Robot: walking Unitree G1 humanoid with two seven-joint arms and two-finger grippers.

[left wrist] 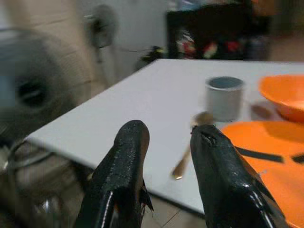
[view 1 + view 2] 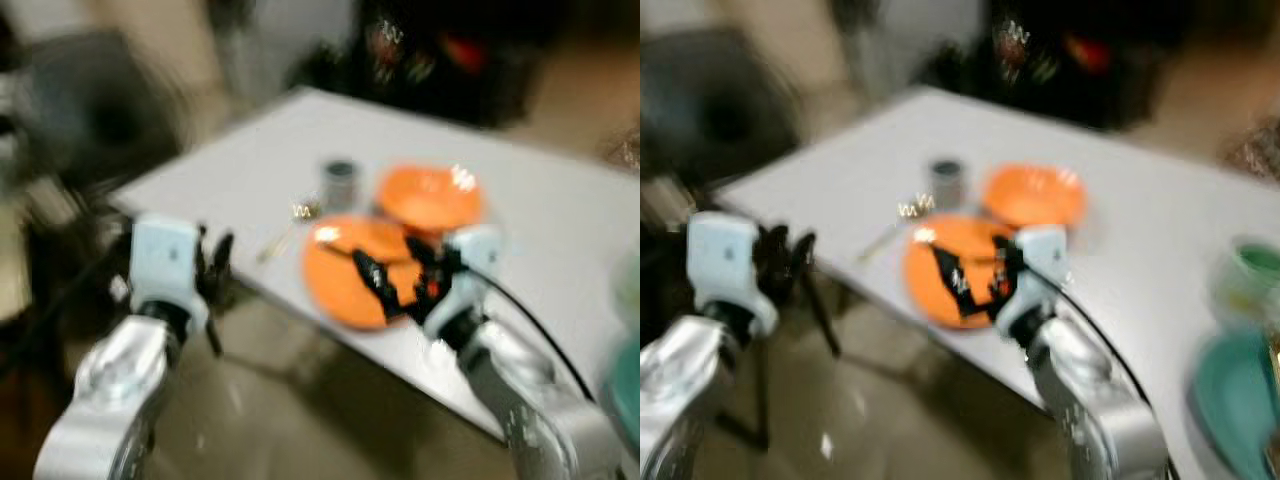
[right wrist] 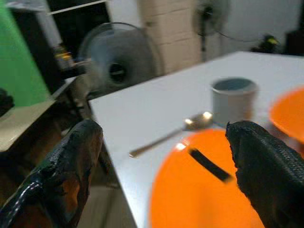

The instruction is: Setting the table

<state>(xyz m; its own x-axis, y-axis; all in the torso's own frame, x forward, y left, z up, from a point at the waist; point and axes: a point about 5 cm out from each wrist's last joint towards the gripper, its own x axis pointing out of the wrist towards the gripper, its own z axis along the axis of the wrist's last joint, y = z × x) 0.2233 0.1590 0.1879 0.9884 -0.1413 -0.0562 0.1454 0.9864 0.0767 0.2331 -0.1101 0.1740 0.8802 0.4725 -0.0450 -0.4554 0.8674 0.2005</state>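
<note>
Right gripper [image 2: 400, 272] spread wide over the plate [image 2: 345, 270], apparently empty; square up, grip the rim gently

Left gripper [image 1: 164, 142], fingers slightly parted, faces a white table [image 1: 142, 99] bearing grey cup [image 1: 224, 97], spoon [image 1: 190, 147], orange plate [image 1: 266, 156]

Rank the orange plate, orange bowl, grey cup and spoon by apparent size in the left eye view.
1. Orange plate, largest, though the right hand covers part of it.
2. Orange bowl.
3. Grey cup and spoon: too blurred to rank against each other.
</note>
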